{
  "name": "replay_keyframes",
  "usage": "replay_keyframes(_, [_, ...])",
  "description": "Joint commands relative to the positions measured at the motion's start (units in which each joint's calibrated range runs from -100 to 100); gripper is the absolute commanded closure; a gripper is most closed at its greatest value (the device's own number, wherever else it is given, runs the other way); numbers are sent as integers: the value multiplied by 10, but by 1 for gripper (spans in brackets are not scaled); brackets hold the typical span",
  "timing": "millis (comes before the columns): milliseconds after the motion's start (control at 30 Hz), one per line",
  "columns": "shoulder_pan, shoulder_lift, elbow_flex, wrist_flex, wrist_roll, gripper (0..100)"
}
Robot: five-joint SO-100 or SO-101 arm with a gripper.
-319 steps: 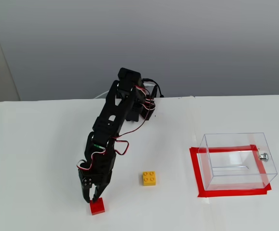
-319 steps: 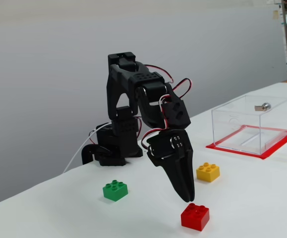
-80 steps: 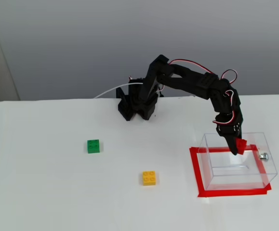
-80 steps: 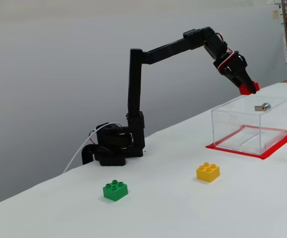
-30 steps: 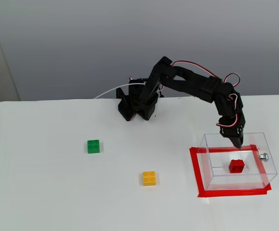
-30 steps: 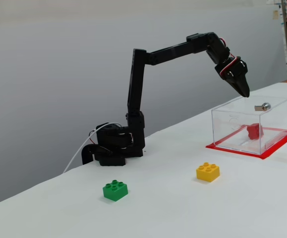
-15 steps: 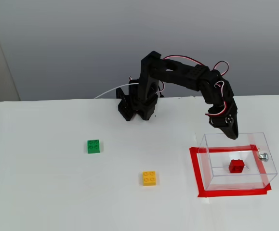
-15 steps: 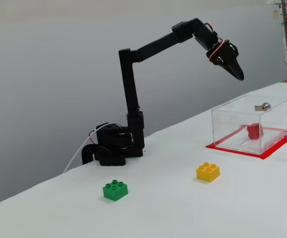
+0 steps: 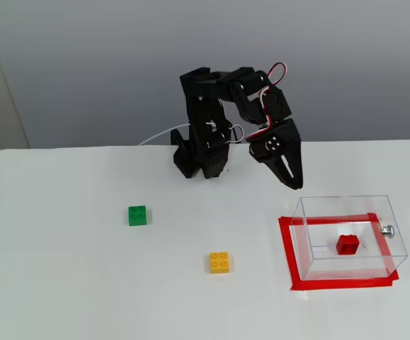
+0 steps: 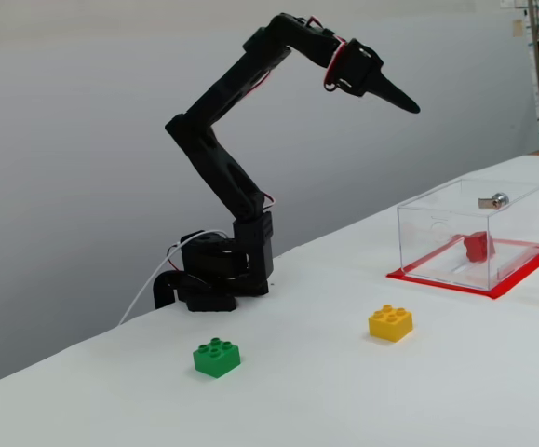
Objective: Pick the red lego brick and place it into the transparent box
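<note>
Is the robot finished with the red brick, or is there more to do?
It looks done. The red lego brick lies inside the transparent box, on its floor. The gripper hangs in the air away from the box, holding nothing, its fingers apparently together. The yellow brick and green brick sit untouched on the table. Nothing seems left except perhaps the arm going to rest.

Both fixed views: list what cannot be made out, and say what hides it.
- Gripper: its fingers are shut together in both fixed views, so their inner faces cannot be seen.
- Red lego brick: it lies inside the transparent box; in a fixed view the clear wall blurs its studs.
- Arm base: its back faces away from the cameras.
- White cable: it drops behind the table edge.
</note>
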Motion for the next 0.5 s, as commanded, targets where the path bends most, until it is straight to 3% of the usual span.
replay_keyframes(0, [58, -76, 50, 2, 12, 98])
replay_keyframes(467, [254, -292, 248, -6, 10, 99])
